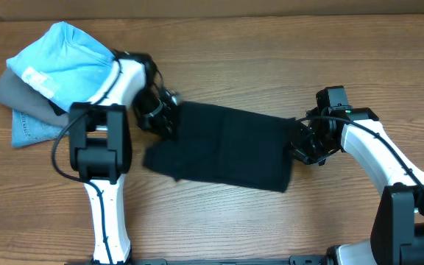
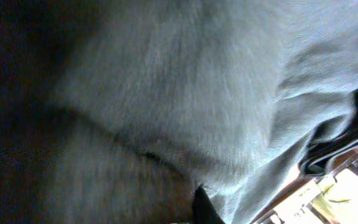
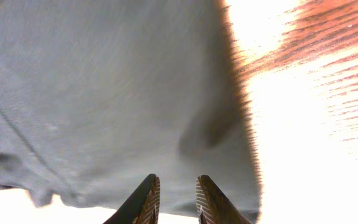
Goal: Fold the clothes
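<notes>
The black T-shirt (image 1: 227, 147) lies spread across the middle of the bench (image 1: 271, 59). The left end effector (image 1: 160, 116) is clamped onto the shirt's left edge. The right end effector (image 1: 304, 147) sits at the right edge, jaws narrowly parted, gripping nothing. In the upper left of the frame, a light blue shirt (image 1: 68, 55) is piled on a grey garment (image 1: 13, 92).

Overhead: left claw (image 1: 164, 116) tips lost, black on black, at T-shirt (image 1: 227, 147) edge; whether cloth is pinched, can't tell. Same view: grey garment (image 1: 9, 92) mostly under light blue shirt (image 1: 65, 59); denim piece (image 1: 32, 129) part covered.
Left wrist view: all blur, cloth fills frame, own dark fingertip at bottom edge.
Right wrist view: right claw (image 3: 177, 186) fingers cut by bottom edge; counter (image 3: 316, 143) washed out, grain mostly gone.
</notes>
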Controlling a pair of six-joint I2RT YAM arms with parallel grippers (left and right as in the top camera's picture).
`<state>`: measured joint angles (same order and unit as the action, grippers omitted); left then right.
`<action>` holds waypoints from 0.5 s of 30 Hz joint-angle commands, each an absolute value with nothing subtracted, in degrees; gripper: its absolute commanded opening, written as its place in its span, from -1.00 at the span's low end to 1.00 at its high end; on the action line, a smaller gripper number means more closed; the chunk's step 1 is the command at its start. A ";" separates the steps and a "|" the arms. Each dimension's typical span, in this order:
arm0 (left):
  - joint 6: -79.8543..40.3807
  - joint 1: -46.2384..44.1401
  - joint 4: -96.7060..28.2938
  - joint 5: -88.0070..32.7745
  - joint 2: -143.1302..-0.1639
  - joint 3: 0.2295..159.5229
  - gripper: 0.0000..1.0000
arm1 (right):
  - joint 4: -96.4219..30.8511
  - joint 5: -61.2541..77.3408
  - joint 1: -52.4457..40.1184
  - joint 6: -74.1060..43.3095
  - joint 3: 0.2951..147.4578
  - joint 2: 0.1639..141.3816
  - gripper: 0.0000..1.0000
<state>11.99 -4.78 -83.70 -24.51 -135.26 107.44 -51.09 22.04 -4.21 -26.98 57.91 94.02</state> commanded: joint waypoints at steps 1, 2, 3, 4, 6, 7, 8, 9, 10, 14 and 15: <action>11.57 -2.81 -88.05 -18.87 -132.44 119.81 -0.92 | -51.03 21.45 -4.38 -27.07 58.08 93.56 -0.53; 11.57 -2.81 -89.65 -18.83 -132.14 123.07 -0.92 | -51.03 21.45 -4.38 -27.05 58.08 93.56 -0.53; 11.55 -2.87 -91.05 -18.87 -131.81 126.28 -0.92 | -51.03 21.45 -4.38 -27.05 58.08 93.56 -0.53; 11.51 -3.16 -92.38 -18.90 -131.68 129.27 -0.92 | -51.03 21.45 -4.38 -27.05 58.08 93.56 -0.53; 11.11 -4.19 -94.74 -18.90 -131.55 134.26 -0.92 | -51.00 21.45 -4.38 -27.05 58.08 93.56 -0.53; 11.03 -4.91 -95.83 -18.90 -131.55 136.20 -0.92 | -50.98 21.45 -4.38 -27.05 58.08 93.56 -0.53; 10.41 -5.76 -96.44 -18.83 -131.55 137.49 -0.92 | -50.85 21.45 -4.38 -27.05 58.08 93.56 -0.53; 10.00 -6.87 -96.84 -18.87 -131.55 138.26 -0.92 | -50.83 21.47 -4.38 -27.05 58.08 93.56 -0.53; 9.78 -7.97 -96.82 -18.85 -131.55 138.45 -0.92 | -50.81 21.47 -4.38 -27.07 58.08 93.56 -0.53; 9.41 -13.26 -96.82 -17.78 -131.90 137.95 -0.92 | -50.85 21.47 -4.38 -27.05 58.08 93.56 -0.53; 8.82 -14.96 -96.73 -16.93 -131.92 137.53 -0.92 | -50.85 21.47 -4.38 -27.05 58.08 93.56 -0.53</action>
<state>10.46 -10.94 -96.47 -18.13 -132.03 137.58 -51.00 22.02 -4.23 -26.98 57.91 94.02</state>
